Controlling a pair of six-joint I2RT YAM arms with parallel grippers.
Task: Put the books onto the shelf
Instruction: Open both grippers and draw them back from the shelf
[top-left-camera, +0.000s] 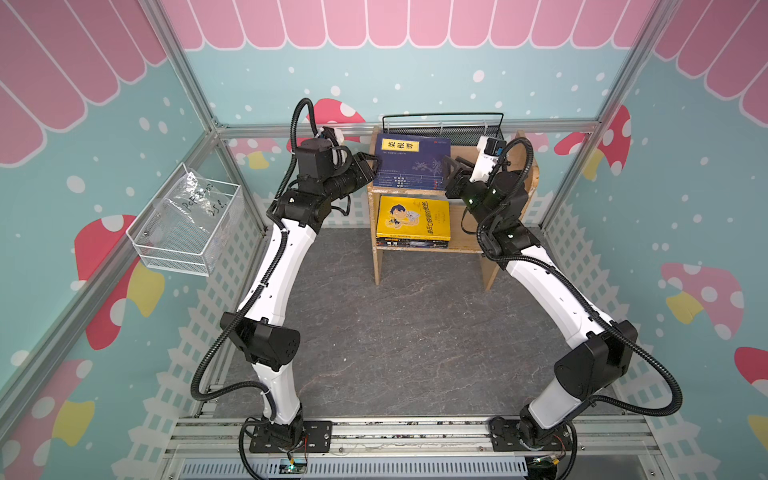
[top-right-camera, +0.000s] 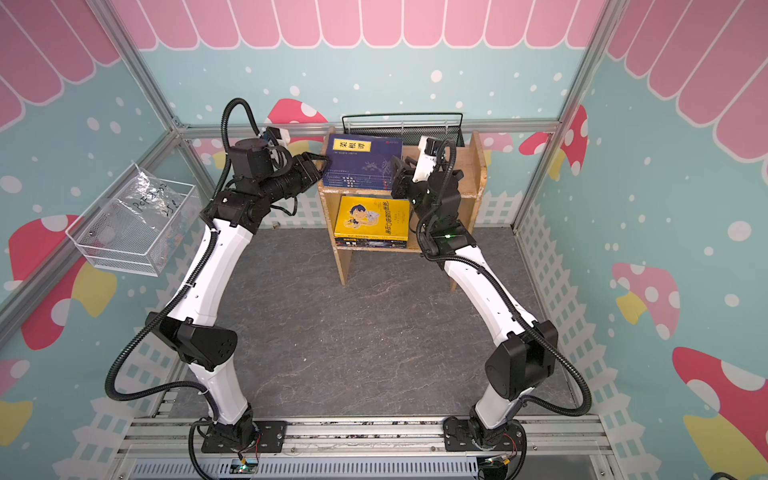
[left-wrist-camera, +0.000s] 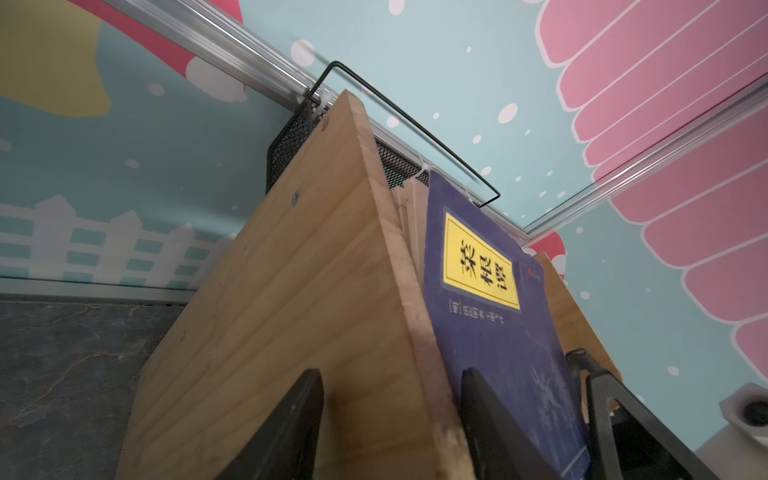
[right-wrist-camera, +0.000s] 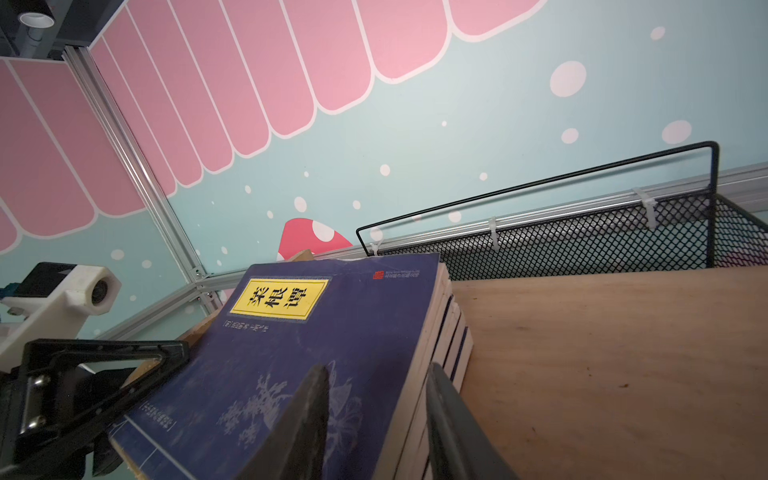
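Navy paperbacks (top-left-camera: 411, 160) lie flat in one stack at the left end of the upper tier of the light wooden shelf (top-left-camera: 379, 266), hard against its left side panel, spines to the front. Their long axis therefore runs along the tier, from side panel to side panel. I count four of them by their spines, and the top one sits a little askew.

That stack lies directly between my two grippers. The left gripper (left-wrist-camera: 390, 374) is at the left side panel with its jaws well apart. One finger shows over the panel's outer face and the other over the top cover, and I see nothing held. The right gripper (right-wrist-camera: 376, 368) is at the stack's right end, partly open. One finger is over the top cover and the other beside the page edges, but I cannot tell whether it is pinching a book. Both are about equally close, so I judge any squaring push would run along the long axis.

On the lower tier a bright yellow book (top-left-camera: 413, 216) tops a second stack of dark books, which I cannot count exactly. I see no book off the shelf.

Beyond that there are two baskets: a black mesh basket (top-left-camera: 457, 133) behind the shelf and a white wire basket (top-left-camera: 187, 232) on the left wall.
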